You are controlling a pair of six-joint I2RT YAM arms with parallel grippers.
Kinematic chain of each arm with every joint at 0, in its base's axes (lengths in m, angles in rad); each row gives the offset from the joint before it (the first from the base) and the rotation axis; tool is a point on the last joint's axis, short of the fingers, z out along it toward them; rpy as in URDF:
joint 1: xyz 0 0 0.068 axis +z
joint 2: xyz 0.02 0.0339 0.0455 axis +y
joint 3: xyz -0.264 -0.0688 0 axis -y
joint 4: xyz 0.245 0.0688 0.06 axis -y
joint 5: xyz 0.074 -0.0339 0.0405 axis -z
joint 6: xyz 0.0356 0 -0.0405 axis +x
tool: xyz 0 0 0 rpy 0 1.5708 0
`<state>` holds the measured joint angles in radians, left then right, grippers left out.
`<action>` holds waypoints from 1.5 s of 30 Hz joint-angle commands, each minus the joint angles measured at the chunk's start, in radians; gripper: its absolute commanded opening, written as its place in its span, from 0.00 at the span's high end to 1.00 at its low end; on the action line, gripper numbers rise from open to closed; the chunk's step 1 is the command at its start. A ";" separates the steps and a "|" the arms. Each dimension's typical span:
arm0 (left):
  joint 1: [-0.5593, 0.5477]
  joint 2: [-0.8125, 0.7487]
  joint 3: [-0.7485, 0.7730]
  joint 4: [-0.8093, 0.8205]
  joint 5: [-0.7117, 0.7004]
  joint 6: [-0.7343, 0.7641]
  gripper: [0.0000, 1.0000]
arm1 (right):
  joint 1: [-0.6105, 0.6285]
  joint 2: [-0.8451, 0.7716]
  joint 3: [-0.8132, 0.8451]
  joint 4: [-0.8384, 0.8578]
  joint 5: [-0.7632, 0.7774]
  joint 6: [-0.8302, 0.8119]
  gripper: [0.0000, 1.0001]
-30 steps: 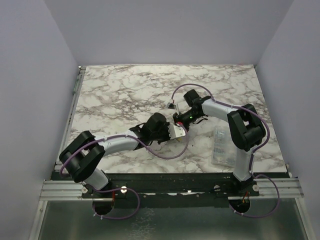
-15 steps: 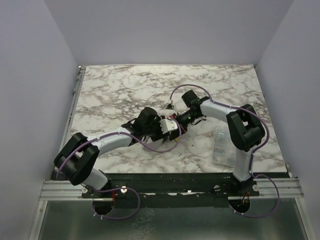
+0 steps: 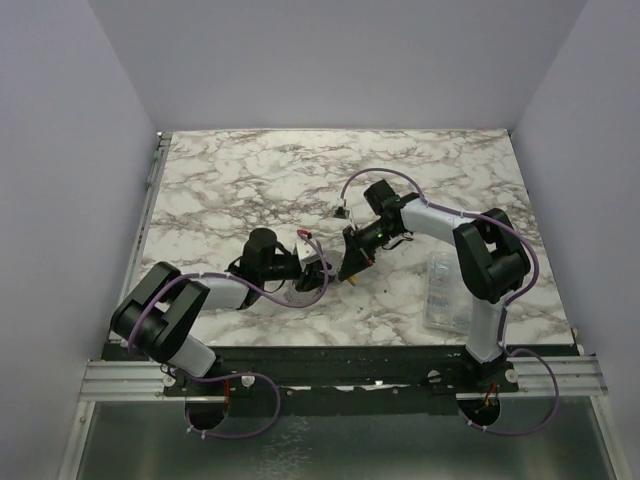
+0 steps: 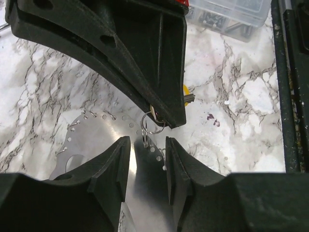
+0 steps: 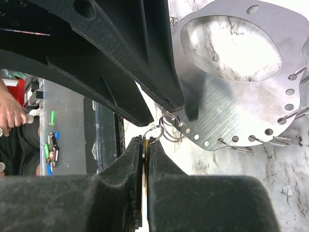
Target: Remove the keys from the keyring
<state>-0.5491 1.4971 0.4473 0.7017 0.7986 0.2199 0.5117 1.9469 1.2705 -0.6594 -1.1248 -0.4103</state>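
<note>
In the right wrist view my right gripper (image 5: pixel 145 143) is shut on a thin yellow key (image 5: pixel 144 147), seen edge-on. The key hangs on a small wire keyring (image 5: pixel 153 134), linked to a second ring (image 5: pixel 170 127) through a hole in a flat grey metal plate (image 5: pixel 227 113). In the left wrist view my left gripper (image 4: pixel 146 145) stands open over the plate's (image 4: pixel 96 135) edge, and the keyring (image 4: pixel 152 126) sits just ahead of its fingertips. The key (image 4: pixel 185 93) shows under the right gripper's fingers (image 4: pixel 159 72). From above, both grippers (image 3: pixel 318 272) (image 3: pixel 350 266) meet mid-table.
A clear plastic box (image 3: pixel 445 290) lies on the marble table at the right, also seen in the left wrist view (image 4: pixel 227 12). More wire rings (image 5: pixel 236 145) hang along the plate's rim. A person's hand (image 5: pixel 9 113) shows beyond the table's near edge.
My left gripper has opened and turned, its fingertips still close to the right gripper. The right gripper has stayed shut on the key, nearly in place.
</note>
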 commanded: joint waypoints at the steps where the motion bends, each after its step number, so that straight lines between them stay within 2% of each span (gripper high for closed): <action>1: 0.001 0.047 -0.028 0.222 0.090 -0.060 0.61 | 0.007 -0.022 0.011 -0.025 -0.053 -0.027 0.99; 9: 0.003 0.122 -0.047 0.330 0.100 -0.063 0.69 | 0.006 -0.022 0.013 -0.035 -0.059 -0.040 0.99; 21: 0.006 0.195 -0.079 0.423 0.112 -0.069 0.73 | 0.006 -0.020 0.017 -0.048 -0.066 -0.050 0.99; 24: 0.006 0.200 -0.076 0.444 0.102 -0.089 0.83 | 0.006 -0.017 0.018 -0.049 -0.063 -0.051 0.99; 27: 0.006 0.185 -0.074 0.444 0.078 -0.122 1.00 | 0.006 -0.014 0.019 -0.049 -0.057 -0.050 0.99; 28: 0.006 0.171 -0.076 0.433 0.050 -0.132 1.00 | 0.006 -0.015 0.018 -0.044 -0.052 -0.046 0.99; 31: -0.003 0.094 -0.043 0.243 -0.033 -0.068 1.00 | 0.006 -0.020 0.017 -0.028 -0.037 -0.026 0.99; 34: -0.069 0.005 0.021 -0.082 -0.214 0.142 1.00 | 0.006 -0.024 0.017 -0.012 -0.023 -0.002 0.99; 38: -0.151 0.000 0.142 -0.322 -0.378 0.143 1.00 | 0.006 -0.029 0.015 0.008 -0.001 0.023 0.99; 41: -0.257 0.019 0.222 -0.446 -0.577 0.254 1.00 | 0.006 -0.035 0.011 0.013 0.006 0.029 0.99; 45: -0.286 0.040 0.281 -0.552 -0.698 0.311 1.00 | 0.007 -0.049 0.002 0.025 0.012 0.038 0.99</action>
<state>-0.7940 1.5097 0.6487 0.3084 0.3210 0.4156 0.4900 1.9446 1.2705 -0.6739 -1.0550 -0.3958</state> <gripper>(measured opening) 0.017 0.058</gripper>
